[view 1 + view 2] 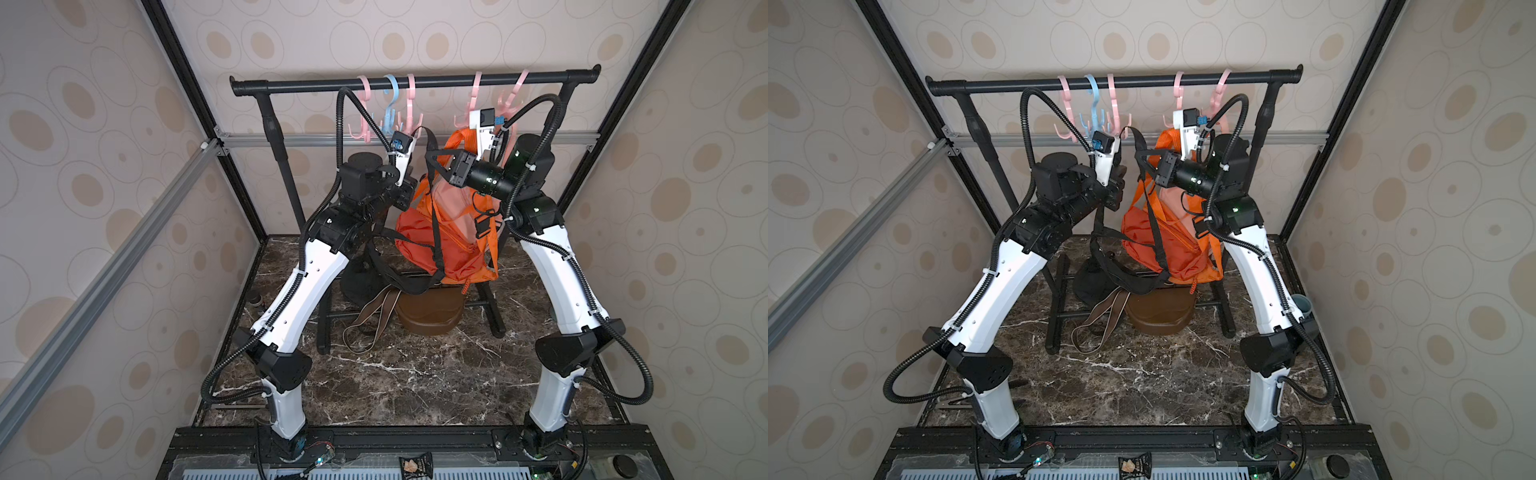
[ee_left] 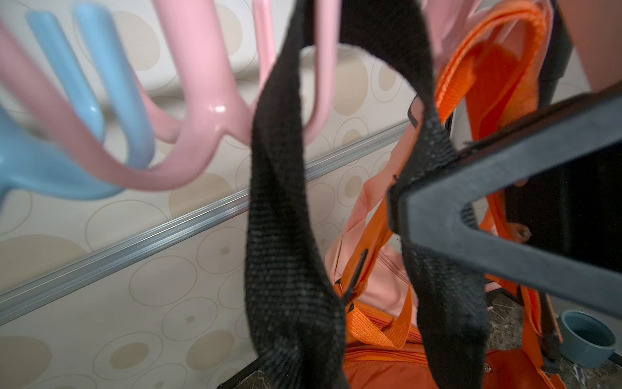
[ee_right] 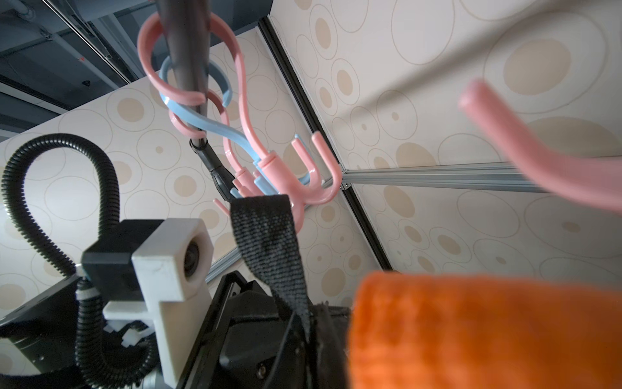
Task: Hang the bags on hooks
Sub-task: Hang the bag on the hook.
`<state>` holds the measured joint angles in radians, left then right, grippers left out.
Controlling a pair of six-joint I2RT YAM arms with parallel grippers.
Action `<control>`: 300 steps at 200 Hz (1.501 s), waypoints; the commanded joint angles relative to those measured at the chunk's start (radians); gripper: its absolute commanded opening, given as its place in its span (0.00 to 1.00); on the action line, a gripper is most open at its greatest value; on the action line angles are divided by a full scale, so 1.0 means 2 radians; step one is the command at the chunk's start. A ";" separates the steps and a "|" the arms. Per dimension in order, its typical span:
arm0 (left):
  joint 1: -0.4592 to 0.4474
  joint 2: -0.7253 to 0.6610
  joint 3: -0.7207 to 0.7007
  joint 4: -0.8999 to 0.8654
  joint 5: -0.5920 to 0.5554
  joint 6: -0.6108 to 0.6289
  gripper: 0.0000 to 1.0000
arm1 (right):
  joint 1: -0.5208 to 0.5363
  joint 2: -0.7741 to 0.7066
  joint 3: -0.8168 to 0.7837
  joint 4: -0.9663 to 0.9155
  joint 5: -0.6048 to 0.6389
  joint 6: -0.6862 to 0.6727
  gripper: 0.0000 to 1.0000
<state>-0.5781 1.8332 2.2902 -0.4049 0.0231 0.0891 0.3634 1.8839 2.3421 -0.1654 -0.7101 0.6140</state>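
The black bag [image 1: 359, 282] hangs low at the rack's left foot in both top views. Its black strap [image 1: 428, 135] rises and loops over a prong of a pink hook [image 1: 411, 108] on the rail. In the left wrist view the strap [image 2: 282, 202] drapes over that pink hook [image 2: 215, 111] and runs down to my jaws, which are hidden. My left gripper [image 1: 411, 187] is shut on the strap just below the hook. My right gripper [image 1: 430, 158] is shut on the same strap [image 3: 269, 242] beside it, jaws [image 3: 308, 333] pinching it below the pink hook [image 3: 316, 188].
An orange backpack [image 1: 449, 237] hangs from another pink hook right behind my right gripper. A blue hook [image 1: 390, 99] and more pink ones hang on the black rail [image 1: 415, 81]. A brown bag [image 1: 428, 316] lies under the rack. A grey cup [image 1: 1302, 303] stands at the right.
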 commanded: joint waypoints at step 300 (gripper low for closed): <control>-0.005 -0.450 -0.613 0.227 -0.174 -0.035 1.00 | 0.114 0.048 0.167 -0.160 0.130 -0.236 0.56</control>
<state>-0.5854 0.9695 1.1095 -0.0326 -0.2630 0.0360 0.5774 1.9514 2.6637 -0.5083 -0.4808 0.2226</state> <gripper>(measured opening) 0.999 0.564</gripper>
